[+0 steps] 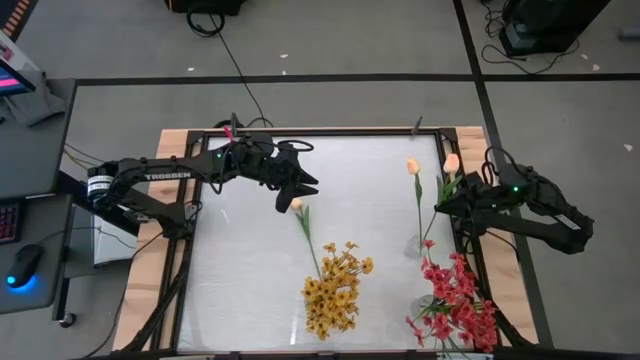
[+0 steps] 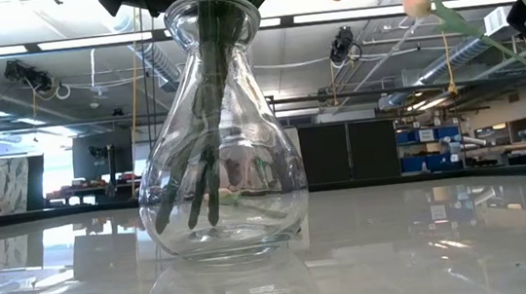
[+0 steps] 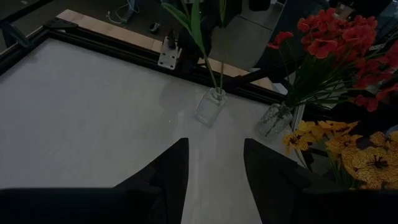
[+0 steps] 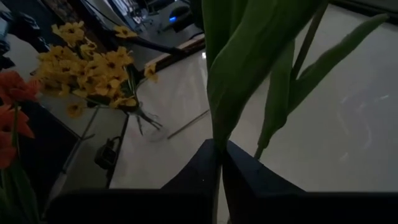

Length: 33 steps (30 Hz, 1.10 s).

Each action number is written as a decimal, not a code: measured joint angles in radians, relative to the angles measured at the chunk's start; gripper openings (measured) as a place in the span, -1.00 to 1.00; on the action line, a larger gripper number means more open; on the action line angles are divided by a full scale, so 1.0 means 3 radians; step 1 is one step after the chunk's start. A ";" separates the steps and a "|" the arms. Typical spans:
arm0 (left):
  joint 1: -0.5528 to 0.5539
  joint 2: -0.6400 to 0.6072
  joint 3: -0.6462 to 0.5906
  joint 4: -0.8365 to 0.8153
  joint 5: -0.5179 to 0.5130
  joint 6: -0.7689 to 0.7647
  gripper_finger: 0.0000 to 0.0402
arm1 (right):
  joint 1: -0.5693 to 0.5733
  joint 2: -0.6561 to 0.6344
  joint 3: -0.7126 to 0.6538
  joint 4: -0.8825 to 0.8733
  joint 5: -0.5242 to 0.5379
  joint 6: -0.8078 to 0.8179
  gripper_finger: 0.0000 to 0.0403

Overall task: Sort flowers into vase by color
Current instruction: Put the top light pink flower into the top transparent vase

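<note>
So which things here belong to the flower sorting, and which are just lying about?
Part of the job:
- yellow flowers in their vase
- red flowers
- peach tulip in the small vase
- tulip stem gripped by the right gripper
- left gripper, open

Lying about:
- computer mouse
- floor cables

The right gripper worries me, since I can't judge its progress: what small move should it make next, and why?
Probably settle its stem in the small vase. The right gripper is shut on a peach tulip in that vase, which already holds another peach tulip. The left gripper hovers open, holding nothing.
</note>
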 joint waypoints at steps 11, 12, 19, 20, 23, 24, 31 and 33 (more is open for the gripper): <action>0.0001 -0.0001 0.0000 0.0000 0.0000 0.0000 -0.20 | 0.0000 0.0000 0.0000 -0.0101 0.0086 -0.0069 -0.86; 0.0001 -0.0001 0.0000 0.0000 0.0000 0.0000 -0.20 | -0.0001 0.0000 0.0000 -0.0088 0.0084 -0.0067 -0.86; 0.0000 -0.0001 0.0000 0.0000 0.0000 0.0000 -0.20 | 0.0000 0.0000 0.0000 -0.0036 0.0091 -0.0060 -0.86; 0.0000 -0.0001 0.0000 0.0000 0.0000 0.0000 -0.20 | 0.0000 0.0000 0.0000 -0.0052 0.0091 -0.0075 -0.86; 0.0001 -0.0001 0.0000 0.0000 0.0000 0.0001 -0.20 | -0.0001 0.0000 0.0000 -0.0135 0.0129 -0.0116 -0.86; 0.0001 -0.0001 0.0000 0.0000 0.0000 0.0000 -0.20 | -0.0001 0.0000 0.0000 -0.0154 0.0130 -0.0124 -0.86; 0.0000 -0.0001 0.0000 0.0000 0.0000 0.0000 -0.20 | 0.0000 0.0000 0.0000 -0.0202 0.0183 -0.0132 -0.86; 0.0001 -0.0001 0.0000 0.0000 0.0000 0.0001 -0.20 | -0.0001 0.0000 0.0000 -0.0211 0.0224 -0.0132 -0.86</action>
